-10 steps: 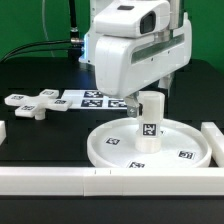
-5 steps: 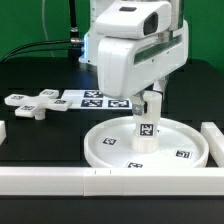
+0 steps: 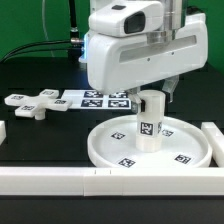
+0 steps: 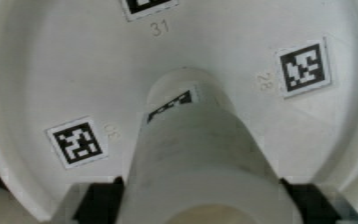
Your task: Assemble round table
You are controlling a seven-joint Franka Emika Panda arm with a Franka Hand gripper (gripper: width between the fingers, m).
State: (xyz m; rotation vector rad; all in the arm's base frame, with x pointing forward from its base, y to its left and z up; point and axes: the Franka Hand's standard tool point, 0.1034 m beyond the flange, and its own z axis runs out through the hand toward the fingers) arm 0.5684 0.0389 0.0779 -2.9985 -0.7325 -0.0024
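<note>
End effector (image 4: 197, 206): we see its fingers against both sides of the post (image 3: 149, 122), pinching it near the top.
Post: upright at the middle of the round disc (image 3: 100, 148).
Disc: flat on the black tabletop (image 3: 45, 138), near a long white bar (image 3: 50, 180).
Cross-shaped piece (image 3: 32, 104): well apart, toward the exterior view's left, just beside the marker board (image 3: 100, 98).

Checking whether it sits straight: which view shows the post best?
The exterior view: the post stands upright on the disc, side and tag visible, top in the hand. The wrist view shows it foreshortened from above.
</note>
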